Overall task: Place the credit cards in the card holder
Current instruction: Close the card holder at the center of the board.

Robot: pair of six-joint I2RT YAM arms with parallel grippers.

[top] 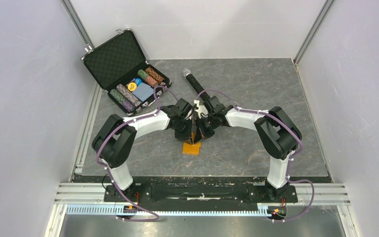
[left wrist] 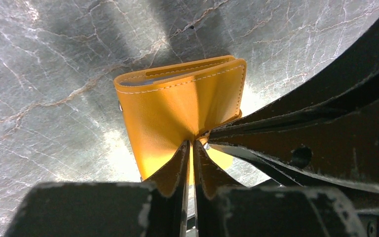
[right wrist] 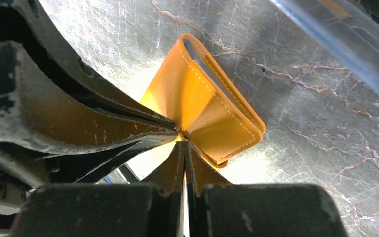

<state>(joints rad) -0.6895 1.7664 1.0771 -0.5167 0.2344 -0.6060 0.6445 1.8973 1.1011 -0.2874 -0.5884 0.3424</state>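
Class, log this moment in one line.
left claw: shut on card holder | right claw: shut on card holder | card holder: folded

An open black case point(top: 114, 58) sits at the far left corner of the grey marbled counter point(top: 266, 94), its foam-lined lid tilted back. Rows of poker chips point(top: 125, 97) fill its tray around a light blue square item point(top: 143, 92). A black microphone point(top: 195, 84) lies on the counter near the case's right side, not touching it.
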